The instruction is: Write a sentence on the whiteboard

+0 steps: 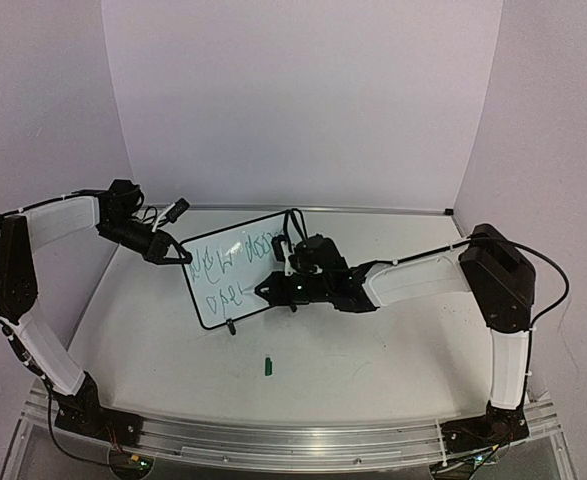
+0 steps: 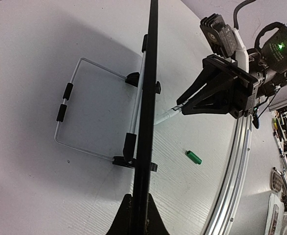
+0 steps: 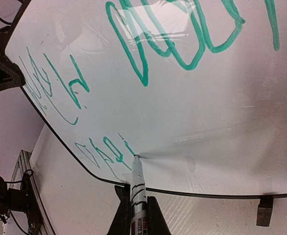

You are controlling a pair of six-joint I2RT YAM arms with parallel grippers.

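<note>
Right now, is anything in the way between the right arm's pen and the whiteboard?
Nothing visible does. The right end effector grips the marker, whose tip touches the whiteboard beside the lower line of the sentence. The left end effector clamps the board's edge, off to one side.

White arms (image 1: 413, 280), blk joints (image 1: 498, 275) (jaws too)

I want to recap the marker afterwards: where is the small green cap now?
In the top view the green cap lies alone on the table, just in front of the whiteboard toward the arm bases, roughly midway between the two arms.
</note>
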